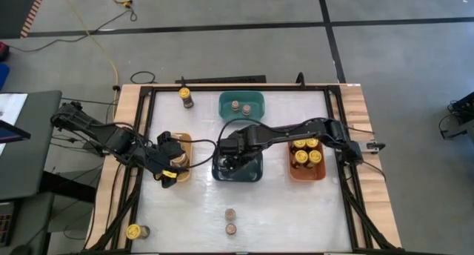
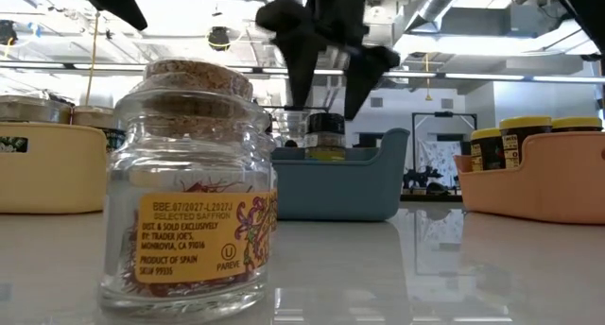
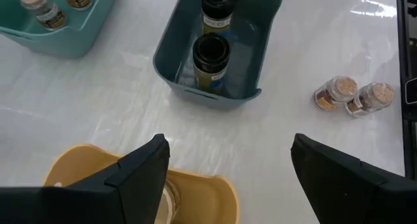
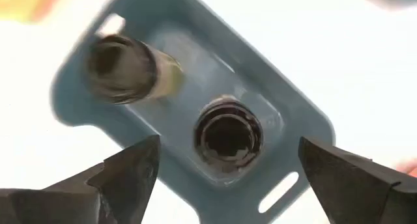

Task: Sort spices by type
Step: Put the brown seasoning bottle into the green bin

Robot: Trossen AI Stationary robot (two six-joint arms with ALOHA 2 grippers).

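Note:
Two dark-lidded spice jars stand in the dark-blue bin (image 1: 255, 173) at the table's middle: one (image 4: 228, 133) right below my right gripper (image 4: 228, 147), the other (image 4: 120, 68) beside it. My right gripper (image 1: 235, 156) hangs open above the bin, pointing down and touching nothing. My left gripper (image 3: 229, 142) stands open over the yellow bin (image 1: 185, 140) at the left, which holds tan-topped jars (image 1: 178, 163). The teal bin (image 1: 241, 113) holds two small brown-topped jars. Yellow-lidded jars (image 1: 305, 156) fill the orange bin (image 1: 307, 173).
Loose on the table are a yellow-lidded jar (image 1: 185, 96) at the far left, another (image 1: 135, 231) standing at the near left corner, and two small cork-topped jars (image 1: 230, 220) near the front edge. One of these (image 2: 189, 183) looms close in the low view.

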